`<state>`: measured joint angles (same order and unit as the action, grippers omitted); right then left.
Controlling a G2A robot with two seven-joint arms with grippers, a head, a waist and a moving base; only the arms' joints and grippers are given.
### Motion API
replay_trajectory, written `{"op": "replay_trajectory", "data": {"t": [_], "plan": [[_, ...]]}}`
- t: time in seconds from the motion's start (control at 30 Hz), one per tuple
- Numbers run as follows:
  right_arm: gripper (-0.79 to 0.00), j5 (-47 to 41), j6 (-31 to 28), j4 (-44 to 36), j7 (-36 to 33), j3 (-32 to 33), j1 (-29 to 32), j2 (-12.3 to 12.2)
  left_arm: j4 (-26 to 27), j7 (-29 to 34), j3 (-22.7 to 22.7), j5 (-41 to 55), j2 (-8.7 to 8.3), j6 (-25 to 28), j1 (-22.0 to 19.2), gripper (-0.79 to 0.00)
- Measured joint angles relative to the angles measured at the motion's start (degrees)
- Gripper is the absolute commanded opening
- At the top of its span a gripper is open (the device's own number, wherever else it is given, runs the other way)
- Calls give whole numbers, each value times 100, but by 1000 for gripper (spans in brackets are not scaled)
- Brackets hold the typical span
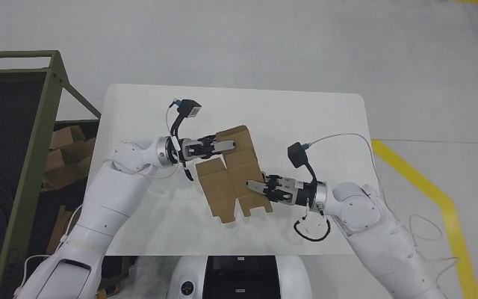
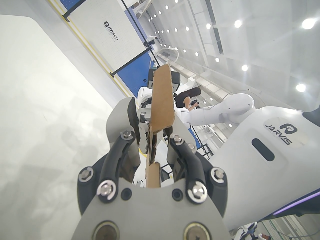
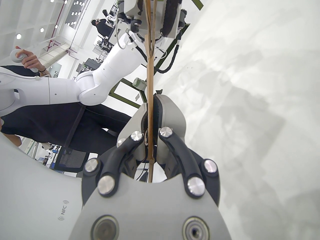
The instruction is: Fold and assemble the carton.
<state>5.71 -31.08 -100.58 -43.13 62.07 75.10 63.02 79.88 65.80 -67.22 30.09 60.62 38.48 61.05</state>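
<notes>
White and smooth, the counter [image 1: 328,119] with its rounded corners stood on a pale grey floor, a green-framed cart [image 1: 56,71] of cardboard scraps [image 1: 67,153] beside its left edge. Over the counter's middle the carton [image 1: 228,176] was held flat, broad face upward and apparently clear of the surface, likely so that both arms could work its creases from opposite ends. It was plain brown corrugated board, collapsed to a thin double layer, with slotted flaps along the side nearest the front edge. The right gripper [image 1: 258,187] came in from the right-hand edge; its fingers [image 3: 165,111] were pinched tight on the board, probably as the anchor. The left gripper [image 1: 218,146] met the carton's far-left part, but its fingers [image 2: 120,118] stood apart on either side of the board, with a gap showing, not clamped.
</notes>
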Motion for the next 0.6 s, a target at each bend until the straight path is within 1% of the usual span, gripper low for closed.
{"op": "replay_trajectory", "data": {"t": [0.07,0.3,0.4,0.47,0.6], "plan": [[-785,8,19,-2,22,-1,-3,-2,9,7,8,-7,-1,-7,3,-533],[-785,-11,89,6,149,12,6,-7,-3,-26,27,44,5,26,7,-619],[-785,-15,93,3,180,24,16,-12,-17,-88,34,65,13,86,15,-634],[-785,-17,87,-1,183,25,20,-16,-27,-128,41,84,19,121,16,-668],[-785,-27,83,-9,187,20,23,-20,-42,-167,61,119,29,156,12,-696]]}}
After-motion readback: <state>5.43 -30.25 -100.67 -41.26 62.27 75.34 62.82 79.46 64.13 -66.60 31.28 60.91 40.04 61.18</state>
